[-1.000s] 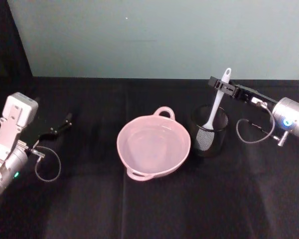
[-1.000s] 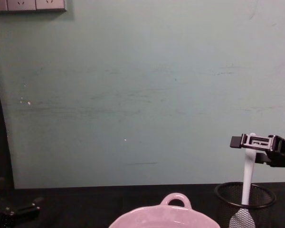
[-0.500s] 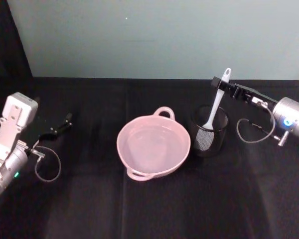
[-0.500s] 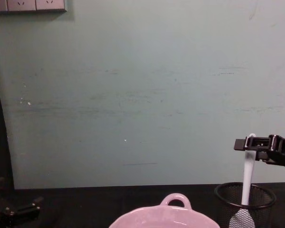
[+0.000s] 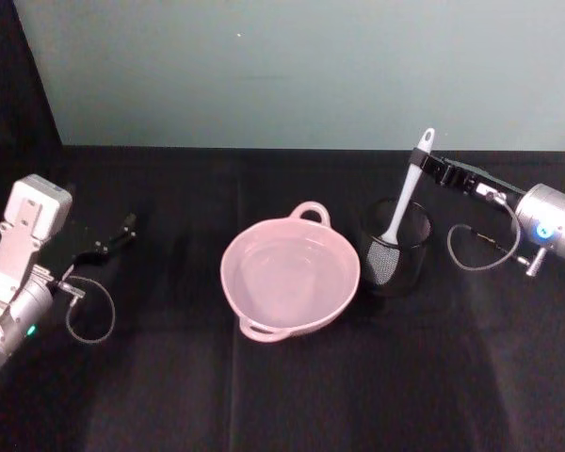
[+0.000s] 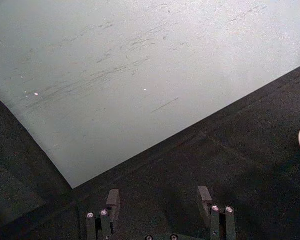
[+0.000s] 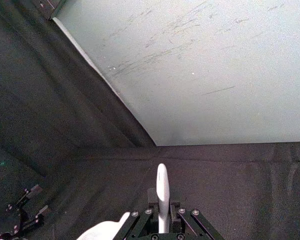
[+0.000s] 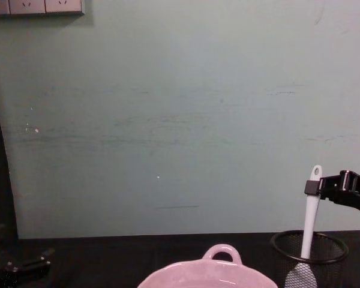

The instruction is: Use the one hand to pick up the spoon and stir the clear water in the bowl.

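Note:
The white spoon (image 5: 407, 193) stands in a black mesh cup (image 5: 396, 252), blade down and handle leaning up and to the right. My right gripper (image 5: 424, 168) comes in from the right and is shut on the upper handle; in the right wrist view the spoon (image 7: 161, 192) is pinched between its fingers. From the chest, the right gripper (image 8: 312, 187) meets the spoon (image 8: 311, 210) just below its holed end. The pale pink bowl (image 5: 234, 282), left of the cup, holds clear water. My left gripper (image 5: 113, 240) rests open at the far left, its fingers (image 6: 112, 200) apart.
The mesh cup (image 8: 309, 246) stands close against the bowl's right side. A black cloth (image 5: 292, 395) covers the table, with a pale green wall (image 5: 292, 66) behind. A cable loop (image 5: 476, 250) hangs from the right wrist.
The right gripper's fingers have closed from straddling the handle to pinching it. The spoon now leans a little more to the right. The left arm has not moved.

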You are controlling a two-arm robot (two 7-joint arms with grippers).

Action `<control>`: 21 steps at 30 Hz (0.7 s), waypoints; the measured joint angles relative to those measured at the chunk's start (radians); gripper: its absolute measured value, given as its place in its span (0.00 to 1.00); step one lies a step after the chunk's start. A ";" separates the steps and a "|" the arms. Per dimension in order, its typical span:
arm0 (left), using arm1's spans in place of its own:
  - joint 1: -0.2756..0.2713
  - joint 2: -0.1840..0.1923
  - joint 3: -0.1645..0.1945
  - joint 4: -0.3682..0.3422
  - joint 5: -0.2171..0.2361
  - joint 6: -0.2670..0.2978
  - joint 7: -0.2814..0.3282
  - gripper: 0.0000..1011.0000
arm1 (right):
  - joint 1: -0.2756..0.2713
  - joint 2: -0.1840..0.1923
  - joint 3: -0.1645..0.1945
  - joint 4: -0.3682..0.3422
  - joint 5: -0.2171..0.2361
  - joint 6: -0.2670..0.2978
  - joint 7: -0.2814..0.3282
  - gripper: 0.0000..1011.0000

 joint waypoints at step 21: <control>0.000 0.000 0.000 0.000 0.000 0.000 0.000 1.00 | -0.037 0.115 -0.011 -0.210 -0.132 -0.138 -0.003 0.12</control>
